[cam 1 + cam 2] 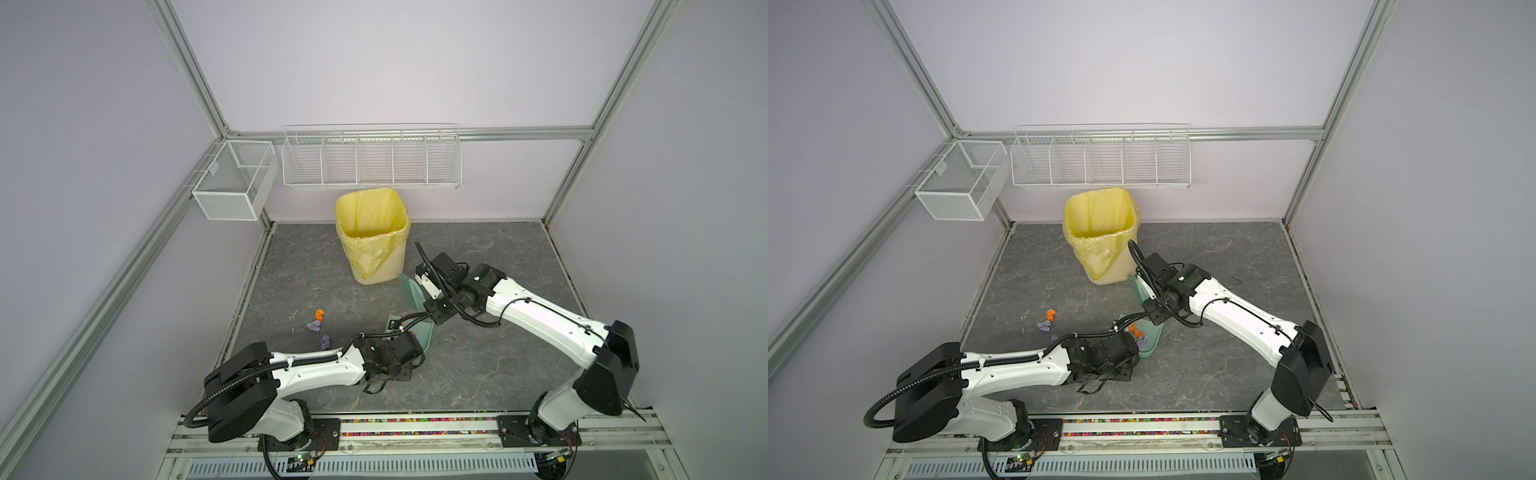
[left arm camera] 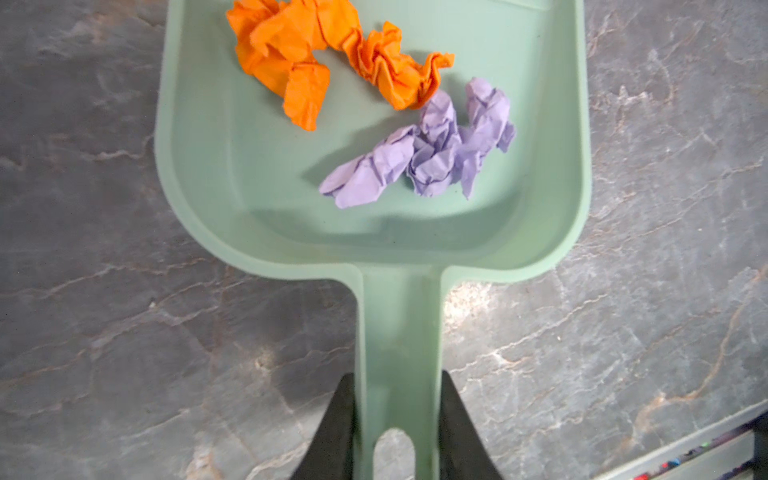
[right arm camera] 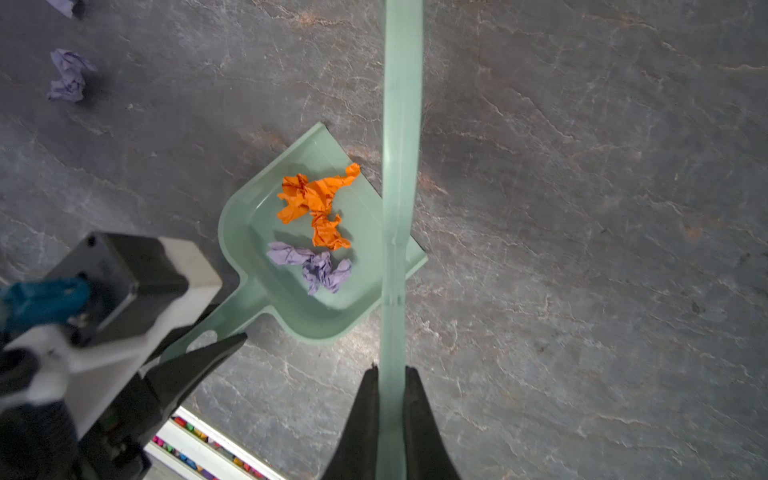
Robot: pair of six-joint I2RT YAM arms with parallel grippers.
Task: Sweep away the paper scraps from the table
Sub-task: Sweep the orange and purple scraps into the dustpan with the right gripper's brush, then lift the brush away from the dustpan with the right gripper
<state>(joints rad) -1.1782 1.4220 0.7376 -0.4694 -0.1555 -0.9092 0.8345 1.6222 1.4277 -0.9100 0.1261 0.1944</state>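
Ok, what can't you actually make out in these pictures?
- Brush: head cut off by the picture edge in the right wrist view; half behind the right arm in both top views.
- Dustpan: partly under the left arm in a top view.
- Bin: bottom hidden by its own walls.
- Lilac scrap: cut by the edge, right wrist view.
- Speck: too small to name, in a top view.
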